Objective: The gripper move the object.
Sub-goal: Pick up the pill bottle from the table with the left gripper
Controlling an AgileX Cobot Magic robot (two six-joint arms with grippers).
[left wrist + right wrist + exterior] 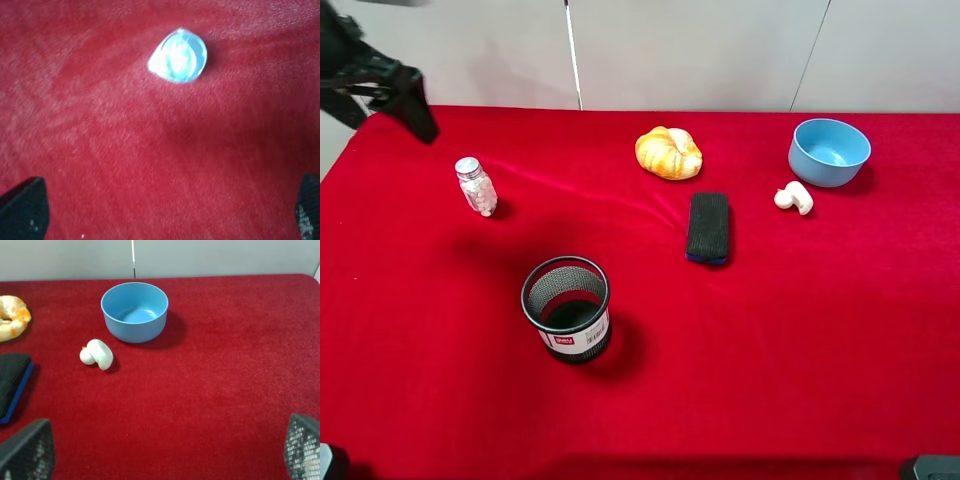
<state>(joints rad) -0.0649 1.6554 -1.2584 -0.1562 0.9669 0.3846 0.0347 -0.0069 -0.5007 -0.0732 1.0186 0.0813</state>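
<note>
Setting: a table under a red cloth [820, 350], with 6 loose things on it.
Bottle [476, 186]: small and clear, with a silver cap and white pills inside. It stands upright on the cloth at the far left, alone, well apart from the other things.
Bottle from the left wrist camera [178, 55]: seen from above, cap toward the lens, blurred, and lying ahead of the fingertips rather than between them.
Left gripper [165, 212]: its 2 dark fingers are spread wide with only bare cloth between them. In the high view it hangs over the table's far left corner, clear of the bottle.
Right gripper [165, 450]: its 2 fingers are likewise spread, holding nothing, and it faces the right half of the table.
Mesh cup [566, 308]: black and upright, nearer the front than the bottle.
Bread roll [668, 152]: golden, at the far middle.
Eraser [707, 227]: a dark pad just in front of the roll.
Blue bowl [829, 152]: at the far right, with nothing visible in it.
White curved piece [794, 197]: just beside the bowl, not touching it.
</note>
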